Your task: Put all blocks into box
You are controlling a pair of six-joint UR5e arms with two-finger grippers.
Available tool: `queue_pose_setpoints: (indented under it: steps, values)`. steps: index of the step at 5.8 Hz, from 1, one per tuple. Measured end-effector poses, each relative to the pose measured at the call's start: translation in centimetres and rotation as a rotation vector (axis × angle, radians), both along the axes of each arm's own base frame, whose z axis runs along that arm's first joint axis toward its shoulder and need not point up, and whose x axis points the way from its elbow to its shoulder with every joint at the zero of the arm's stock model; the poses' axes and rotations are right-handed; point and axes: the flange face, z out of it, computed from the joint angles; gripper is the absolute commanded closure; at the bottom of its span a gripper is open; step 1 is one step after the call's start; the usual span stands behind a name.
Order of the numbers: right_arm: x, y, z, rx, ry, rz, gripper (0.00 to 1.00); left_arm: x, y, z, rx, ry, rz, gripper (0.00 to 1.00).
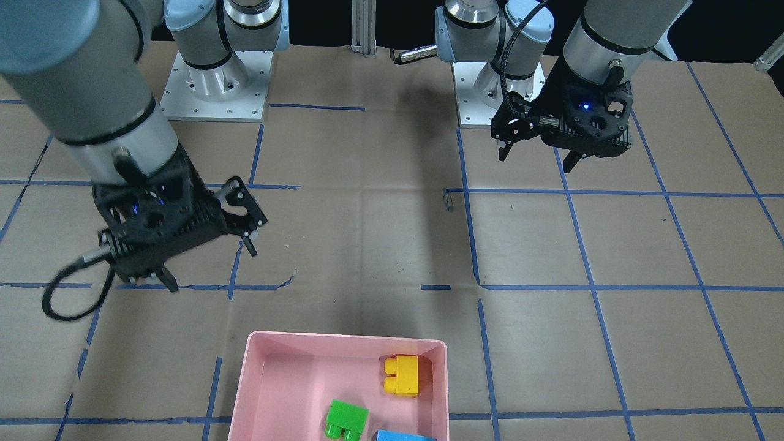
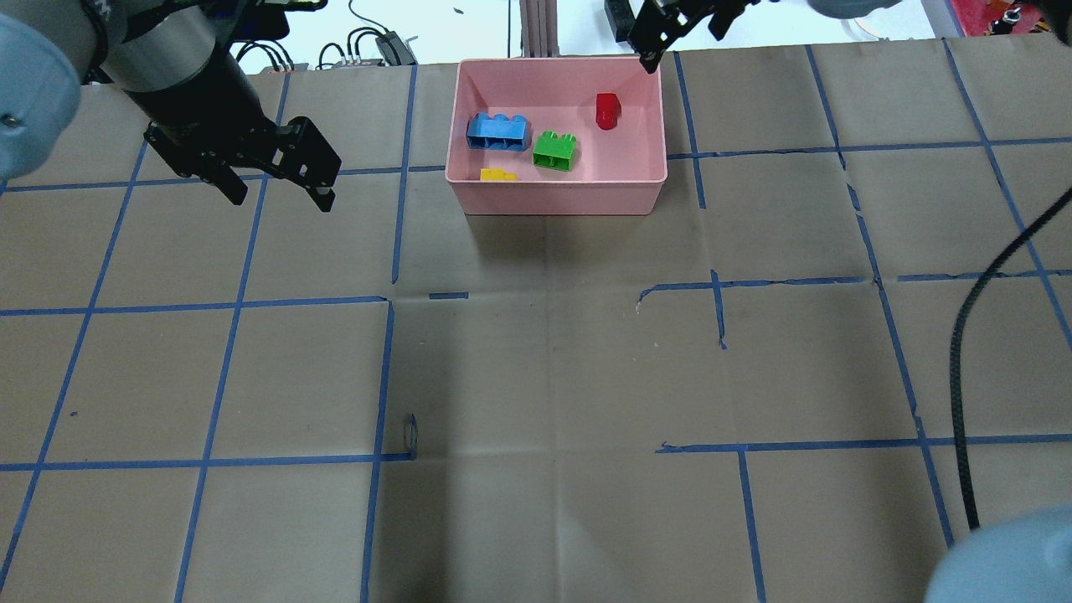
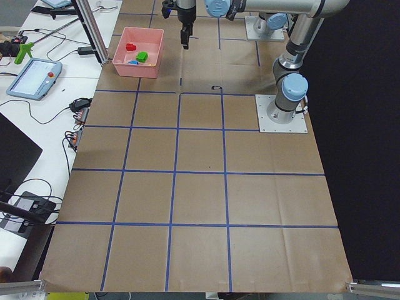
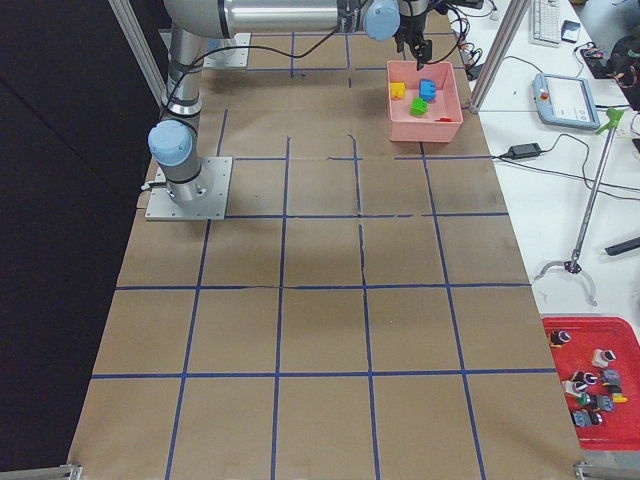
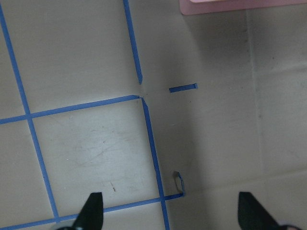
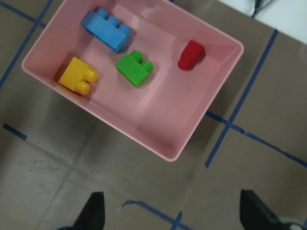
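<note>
The pink box [image 2: 557, 199] stands at the far middle of the table. It holds all four blocks: blue [image 2: 498, 132], green [image 2: 555, 151], yellow [image 2: 498, 175] and red [image 2: 607, 110]. The right wrist view shows the box [image 6: 211, 100] with blue [image 6: 106, 29], green [image 6: 134, 68], yellow [image 6: 78, 75] and red [image 6: 191, 55]. My right gripper [image 2: 680, 46] is open and empty, held above the table at the box's near side. My left gripper [image 2: 282, 201] is open and empty, over bare table left of the box. In the front view the left gripper [image 1: 536, 162] is on the right and the right gripper [image 1: 213, 269] on the left.
Brown paper with a blue tape grid [image 2: 389, 301] covers the table. A black cable [image 2: 988, 335] hangs at the right. The arm bases [image 1: 214, 92] stand at the robot's side. An aluminium post [image 2: 536, 25] rises behind the box.
</note>
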Motion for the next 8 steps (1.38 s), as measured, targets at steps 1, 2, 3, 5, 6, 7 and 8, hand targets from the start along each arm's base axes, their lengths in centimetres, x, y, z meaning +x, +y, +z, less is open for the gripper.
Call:
queue_pose_setpoints:
  steps: [1,2,3,5,6,7,8]
  values:
    - [-0.8,5.1,2.5,0.044,0.018,-0.119,0.0,0.2,0.0,0.0,0.001,-0.018,0.007,0.0]
    - [-1.2,10.3,2.1,0.084,0.022,-0.205,0.0,0.2,0.0,-0.1,0.003,-0.022,0.008,0.0]
    - [-1.5,14.2,-0.7,0.144,0.028,-0.271,0.0,0.2,0.0,-0.2,0.004,-0.021,0.006,0.0]
    - [-2.0,16.9,-4.3,0.217,0.06,-0.452,0.0,0.2,0.0,-0.3,0.007,-0.02,0.003,0.0]
    - [-2.4,16.8,-4.5,0.212,0.096,-0.484,0.0,0.2,-0.1,-0.4,0.009,-0.02,0.002,0.0]
    - [-2.8,16.7,-4.3,0.197,0.127,-0.494,0.0,0.2,-0.1,-0.4,0.009,-0.02,0.001,0.0]
    - [-3.0,16.7,-4.1,0.189,0.146,-0.495,0.0,0.2,-0.1,-0.4,0.01,-0.02,0.001,0.0]
